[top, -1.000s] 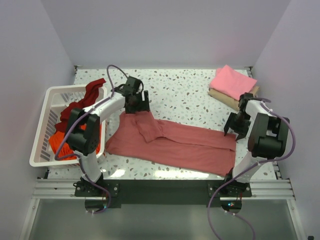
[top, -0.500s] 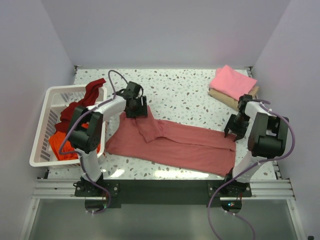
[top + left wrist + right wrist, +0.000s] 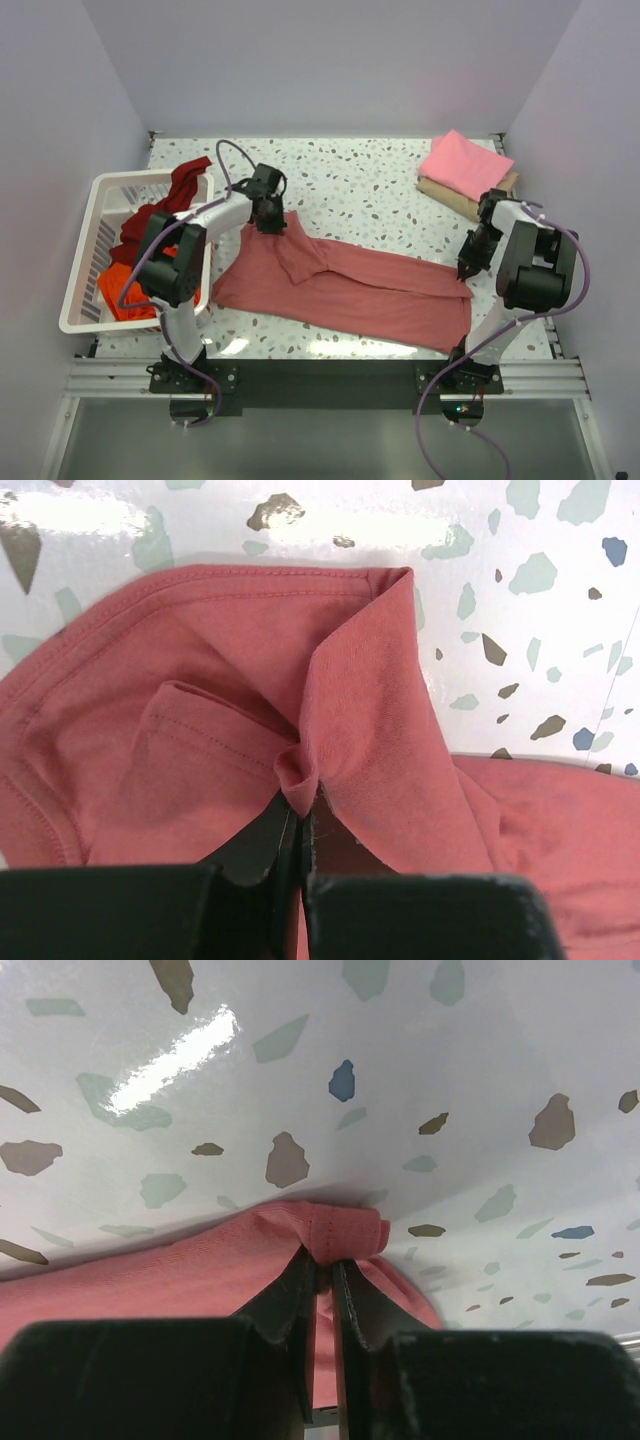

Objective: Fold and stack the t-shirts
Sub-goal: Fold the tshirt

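We're pinching the rose-red t-shirt, spread across the table, at both far corners: left gripper nipping a bunched fold, right gripper clamping the hem, probably so it folds evenly toward us.

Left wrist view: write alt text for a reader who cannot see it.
The left hand is shut on a pinched-up fold of the rose-red t-shirt, which lies rumpled on the speckled white table.
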Motion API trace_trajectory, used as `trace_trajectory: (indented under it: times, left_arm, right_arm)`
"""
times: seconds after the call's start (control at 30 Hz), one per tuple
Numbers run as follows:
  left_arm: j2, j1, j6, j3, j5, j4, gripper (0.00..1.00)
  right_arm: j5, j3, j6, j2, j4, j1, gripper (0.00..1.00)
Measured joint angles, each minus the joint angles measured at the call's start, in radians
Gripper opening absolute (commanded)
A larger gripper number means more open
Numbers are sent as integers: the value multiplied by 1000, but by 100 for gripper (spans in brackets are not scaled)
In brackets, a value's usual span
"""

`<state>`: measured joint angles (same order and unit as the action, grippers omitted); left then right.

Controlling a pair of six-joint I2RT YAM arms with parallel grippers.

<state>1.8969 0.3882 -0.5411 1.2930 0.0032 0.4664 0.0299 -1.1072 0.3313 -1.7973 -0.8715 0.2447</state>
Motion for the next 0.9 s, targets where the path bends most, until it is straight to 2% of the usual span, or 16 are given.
trace_trajectory:
  times: [0.1,0.47,0.7,0.9]
  left_arm:
    - [-34,0,-7,-20,-28,7,0]
    - [-370,0,-114,-165,-108,70,0]
    - [-415,0,-159,-270,-111,148,0]
    - [-461,0,-196,-291,-111,196,0]
  right_arm:
    - [-2,-17,6,-16,-17,4,0]
    - [-24,-74,20,-66,-62,18,0]
    - [-26,-93,20,-80,-68,18,0]
    - [-29,-96,20,-81,-69,18,0]
